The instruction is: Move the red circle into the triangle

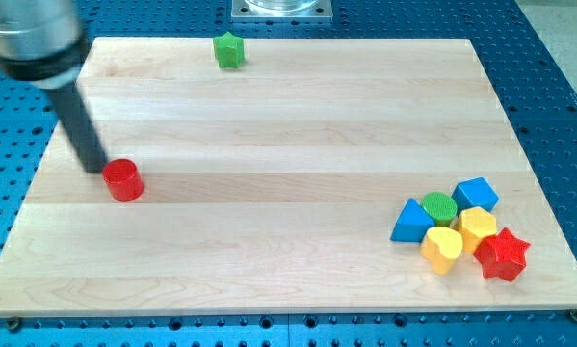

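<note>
The red circle point(124, 179) is seen on the wooden table point(288, 145) at the view's left, roughly mid-height, standing alone and well apart from the other blocks. My tip point(95, 169) is placed just to the view's left of it — touching or nearly so, contact cannot be confirmed from this angle. The dark rod point(79, 125) is seen slanting up to the view's top left, where a blurred grey housing point(36, 39) is cut off by the frame edge. No hand is fitted, so no open or closed state can be reported. A cluster is found at the view's bottom right: a blue triangle point(412, 222) on its left side, a green circle point(439, 205) just beside it, a blue cube point(476, 194) at the cluster's top, a yellow hexagon point(477, 228), a yellow heart point(442, 248) below the triangle's right corner, and a red star point(503, 254) farthest right — all packed close or touching. A green star point(229, 50) is seen alone near the table's top edge, left of centre. The table is bordered by a blue perforated base point(558, 87).
</note>
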`<state>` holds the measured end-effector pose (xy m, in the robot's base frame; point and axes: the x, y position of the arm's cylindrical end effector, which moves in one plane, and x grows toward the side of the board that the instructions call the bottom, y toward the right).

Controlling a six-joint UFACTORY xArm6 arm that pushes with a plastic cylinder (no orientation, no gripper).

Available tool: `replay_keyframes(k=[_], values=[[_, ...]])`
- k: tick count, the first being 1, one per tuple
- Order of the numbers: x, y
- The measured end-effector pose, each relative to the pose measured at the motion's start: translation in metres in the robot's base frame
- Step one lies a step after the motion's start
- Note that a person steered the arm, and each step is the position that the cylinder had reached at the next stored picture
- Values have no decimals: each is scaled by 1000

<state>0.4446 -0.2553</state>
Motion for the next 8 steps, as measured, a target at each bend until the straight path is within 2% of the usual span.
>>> replay_keyframes(k=[1, 2, 3, 4, 5, 7, 8], values=[[27, 19], [27, 150], [28, 160], [46, 122], [76, 180], [113, 217], [113, 289]])
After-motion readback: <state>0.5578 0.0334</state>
